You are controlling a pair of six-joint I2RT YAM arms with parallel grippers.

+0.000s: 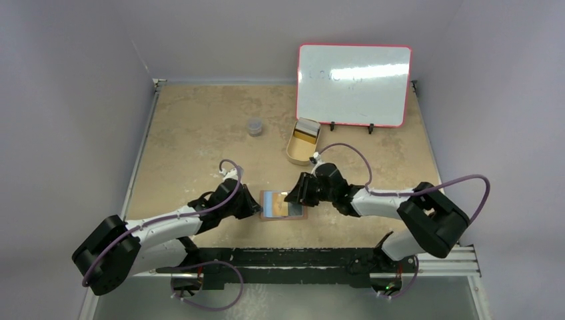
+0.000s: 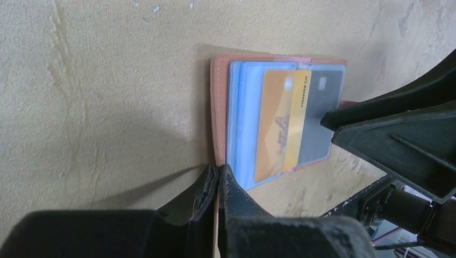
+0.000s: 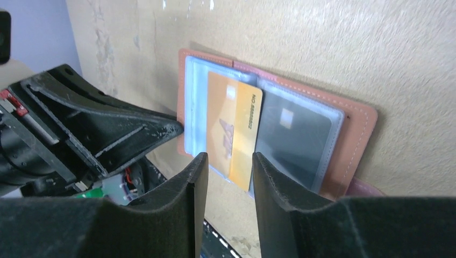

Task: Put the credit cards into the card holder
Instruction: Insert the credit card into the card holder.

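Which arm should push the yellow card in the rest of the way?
Right. Its jaws stand open, lined up with the yellow card's free end, while the left jaws are shut on the holder's edge, pinning it.

**Layout: card holder front-centre, btwn the two arms**

Reddish-brown leather-like bifold card holder (image 3: 357, 134) lies open on beige table (image 1: 193, 127), front centre, w/ left jaws on its left edge & right jaws over its right side. Inside: orange plastic credit card (image 3: 231, 134) sits partly in a sleeve, overlapping the edge of grey plastic credit card (image 3: 293, 141) in the next sleeve. Behind-right of holder: tan oval metal tin (image 1: 303, 143). Behind tin, red-framed whiteboard (image 1: 353, 83) stands at table's back edge. Small grey round pot (image 1: 254, 127) sits left of tin, apart.
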